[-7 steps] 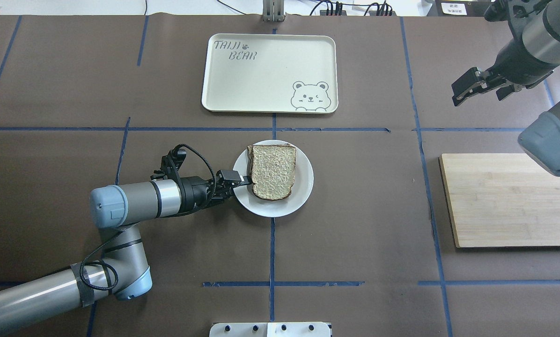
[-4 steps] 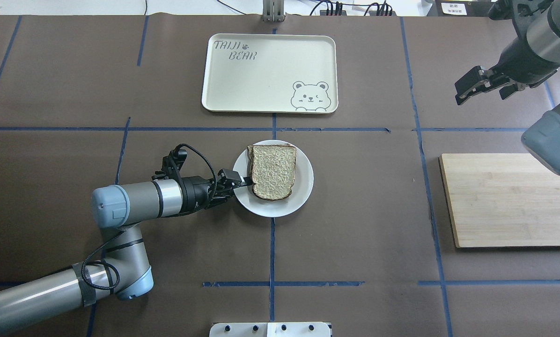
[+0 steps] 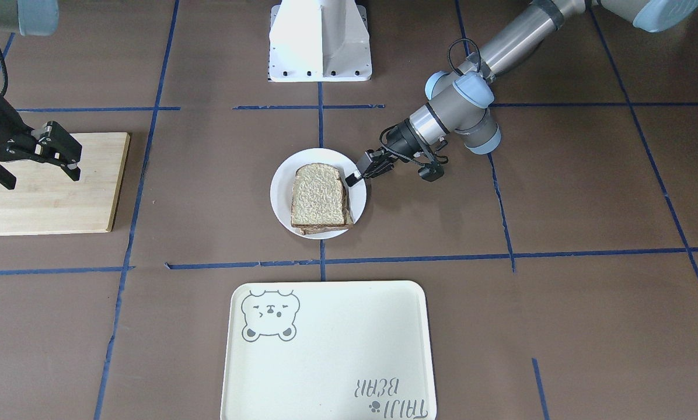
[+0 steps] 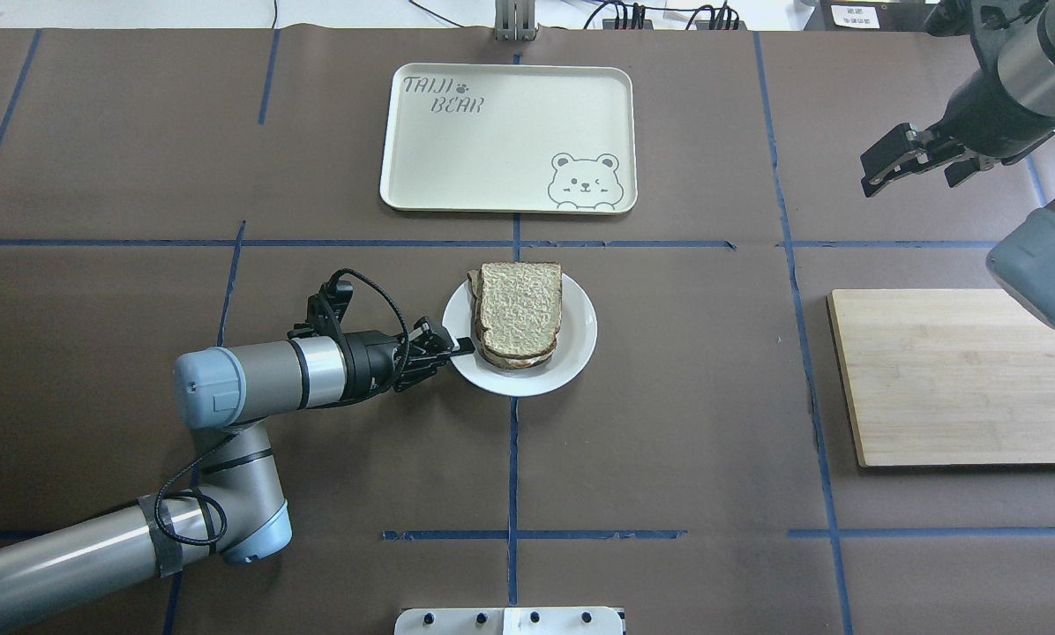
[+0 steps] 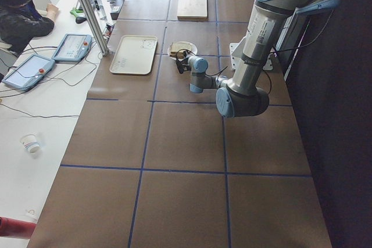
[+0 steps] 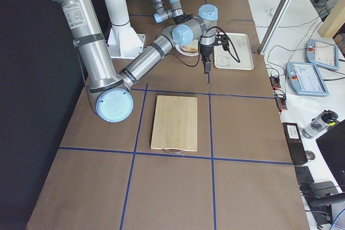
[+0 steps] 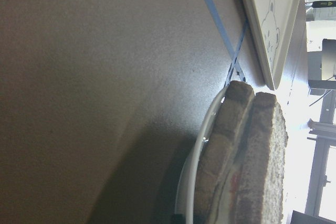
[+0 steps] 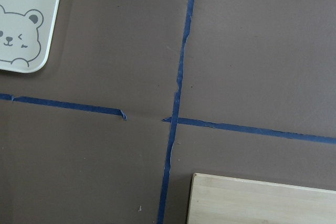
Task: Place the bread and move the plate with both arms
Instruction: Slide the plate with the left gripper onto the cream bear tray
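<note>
The white plate (image 4: 577, 342) sits at the table's middle and looks tilted in the overhead view. The plain bread (image 4: 520, 304) lies on top of a second slice on it. My left gripper (image 4: 459, 347) is shut on the plate's left rim. From the front, the plate (image 3: 281, 192), bread (image 3: 318, 189) and left gripper (image 3: 355, 177) show the same hold. The left wrist view shows the plate rim (image 7: 203, 148) edge-on, with the two stacked slices (image 7: 262, 166) and some filling between them. My right gripper (image 4: 907, 183) is open and empty, high at the far right, away from the plate.
The cream bear-print tray (image 4: 510, 137) lies beyond the plate, near the far edge. A wooden board (image 4: 960, 375) lies at the right, below my right arm. The white pedestal (image 3: 320, 38) stands at the robot's side. An operator sits past the tray side in the exterior left view.
The plate with the bread has shifted slightly right and toward the tray, and now looks tilted. My left gripper stays on its rim. My right gripper has drifted slightly right.
</note>
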Controlling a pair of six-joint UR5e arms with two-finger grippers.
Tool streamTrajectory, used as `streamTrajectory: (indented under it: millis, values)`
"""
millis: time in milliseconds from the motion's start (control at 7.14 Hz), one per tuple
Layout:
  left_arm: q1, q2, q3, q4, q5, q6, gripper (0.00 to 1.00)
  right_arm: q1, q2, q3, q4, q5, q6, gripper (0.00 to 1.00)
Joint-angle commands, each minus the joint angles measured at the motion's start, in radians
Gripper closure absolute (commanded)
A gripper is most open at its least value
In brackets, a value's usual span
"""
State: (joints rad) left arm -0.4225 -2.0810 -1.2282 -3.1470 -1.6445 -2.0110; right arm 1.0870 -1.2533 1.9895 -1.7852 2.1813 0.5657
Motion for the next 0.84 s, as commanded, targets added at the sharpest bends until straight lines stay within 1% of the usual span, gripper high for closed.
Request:
streamTrajectory:
  millis: [0, 280, 420, 560, 700]
  values:
    - [-0.016, -0.019, -0.025, -0.002, 0.002, -0.035, 1.00, 0.002, -0.011, 0.000, 0.001, 0.000, -0.001, 0.00]
    - [-0.047, -0.021, -0.054, -0.004, 0.002, -0.051, 1.00, 0.014, -0.027, 0.000, 0.001, 0.001, -0.033, 0.00]
    - [-0.076, -0.031, -0.054, 0.002, 0.003, -0.048, 1.00, 0.033, -0.043, 0.000, 0.003, 0.017, -0.058, 0.00]
    - [-0.123, -0.043, -0.048, 0.022, 0.008, -0.049, 1.00, 0.068, -0.070, 0.000, 0.003, 0.059, -0.097, 0.00]
    - [-0.165, -0.100, -0.036, 0.136, 0.008, -0.046, 1.00, 0.092, -0.089, 0.000, 0.004, 0.083, -0.124, 0.00]
